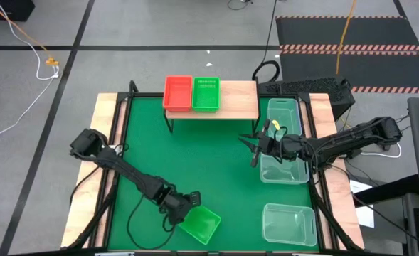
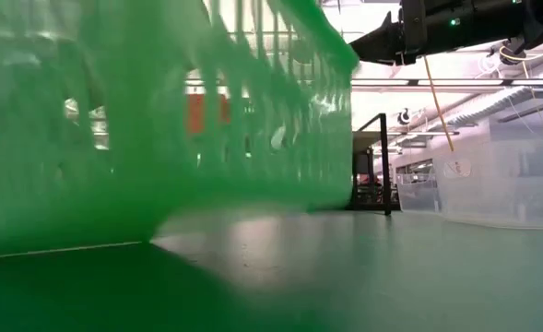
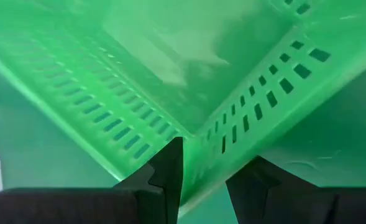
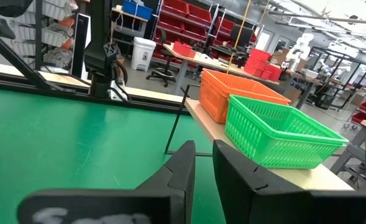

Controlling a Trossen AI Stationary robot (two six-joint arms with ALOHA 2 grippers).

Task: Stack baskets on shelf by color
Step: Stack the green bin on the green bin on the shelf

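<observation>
A green table mat (image 1: 195,163) covers the table, seen from above, with a low wooden shelf (image 1: 239,99) standing at its far edge. On the shelf's left part a red basket (image 1: 178,93) and a green basket (image 1: 206,94) sit side by side, touching; the right part of the board is bare.

The left gripper (image 1: 193,205) is at the near edge of the mat, its fingers (image 3: 170,168) closing on the corner rim of a second green basket (image 1: 202,225) — the rim passes between them. That basket sits tilted, its slotted walls filling the upper left of the low camera's picture.

The right gripper (image 1: 252,147) hovers right of the mat's centre, just below the shelf's right end, with its fingers nearly together and nothing between them. Beside it lie two clear baskets, one (image 1: 283,115) next to the shelf's right end and one (image 1: 284,168) under the right arm. A third clear basket (image 1: 289,225) rests at the near right corner.
</observation>
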